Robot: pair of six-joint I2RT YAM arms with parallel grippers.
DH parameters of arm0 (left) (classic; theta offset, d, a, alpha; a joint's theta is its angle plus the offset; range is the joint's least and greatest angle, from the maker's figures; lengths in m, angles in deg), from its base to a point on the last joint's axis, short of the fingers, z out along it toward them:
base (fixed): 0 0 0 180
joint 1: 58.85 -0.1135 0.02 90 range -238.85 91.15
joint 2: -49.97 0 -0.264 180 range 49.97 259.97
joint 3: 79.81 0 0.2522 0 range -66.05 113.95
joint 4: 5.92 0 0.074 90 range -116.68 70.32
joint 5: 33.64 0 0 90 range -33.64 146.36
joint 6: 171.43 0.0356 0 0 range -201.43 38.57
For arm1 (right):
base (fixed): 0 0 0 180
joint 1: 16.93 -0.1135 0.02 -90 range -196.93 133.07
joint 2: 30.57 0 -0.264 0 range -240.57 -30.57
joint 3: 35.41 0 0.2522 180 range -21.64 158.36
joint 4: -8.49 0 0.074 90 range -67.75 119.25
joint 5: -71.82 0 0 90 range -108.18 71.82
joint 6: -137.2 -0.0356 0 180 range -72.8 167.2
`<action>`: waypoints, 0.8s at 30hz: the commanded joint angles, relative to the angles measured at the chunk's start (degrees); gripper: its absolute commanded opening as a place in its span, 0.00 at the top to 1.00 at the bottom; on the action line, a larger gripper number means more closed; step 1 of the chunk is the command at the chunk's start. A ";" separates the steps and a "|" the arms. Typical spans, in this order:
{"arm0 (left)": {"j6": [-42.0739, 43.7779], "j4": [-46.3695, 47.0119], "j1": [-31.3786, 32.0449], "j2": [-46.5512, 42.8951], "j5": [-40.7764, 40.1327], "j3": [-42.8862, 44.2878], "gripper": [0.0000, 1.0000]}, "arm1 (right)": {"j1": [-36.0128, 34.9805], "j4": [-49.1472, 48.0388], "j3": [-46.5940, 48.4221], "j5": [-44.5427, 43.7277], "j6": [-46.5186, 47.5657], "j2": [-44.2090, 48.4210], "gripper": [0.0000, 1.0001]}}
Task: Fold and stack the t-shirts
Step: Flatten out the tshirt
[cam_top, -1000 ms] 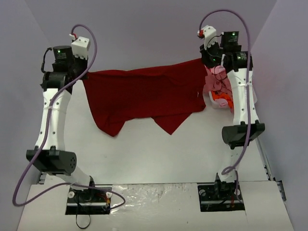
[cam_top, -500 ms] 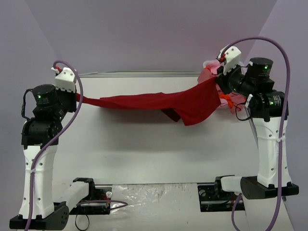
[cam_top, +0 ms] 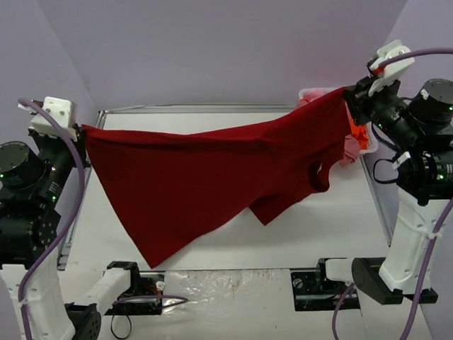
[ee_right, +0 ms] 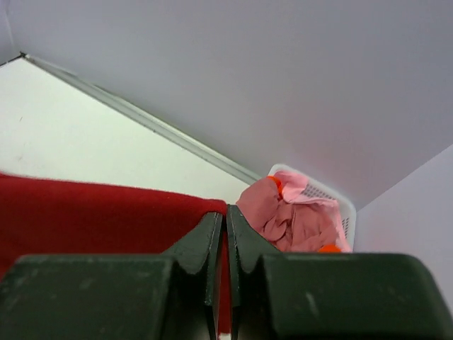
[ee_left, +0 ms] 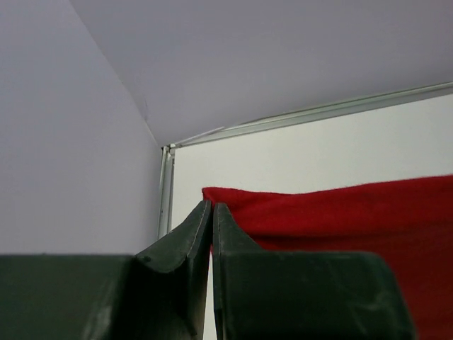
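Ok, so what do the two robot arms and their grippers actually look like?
The left arm and right arm have white link shells and black cylindrical joint housings with small green lights. A purple cable loops along each, and a white camera block tops each wrist. The left gripper and right gripper have dark, wedge-shaped fingers.

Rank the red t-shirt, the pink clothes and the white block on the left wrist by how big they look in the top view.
1. red t-shirt: by far the largest, though it hangs nearer the camera.
2 or 3. pink clothes and white block: too alike to rank, since the shirt hides most of the pink.
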 commanded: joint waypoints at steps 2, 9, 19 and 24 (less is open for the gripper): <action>1.09 7.03 -0.35 10.72 -3.24 -1.57 0.98 | 0.18 -5.68 1.50 -2.38 -0.68 -12.88 1.00; 1.96 23.98 -0.88 30.29 -6.32 -7.38 0.97 | -1.57 -11.14 5.52 -6.68 1.42 -32.99 1.00; 8.45 39.38 -0.88 59.23 -13.96 -9.40 0.76 | -8.60 -16.42 3.16 -18.73 6.45 -54.98 0.65; 11.01 42.55 -0.71 63.39 -15.73 -9.83 0.53 | -8.96 -17.03 2.56 -22.87 6.62 -59.22 0.50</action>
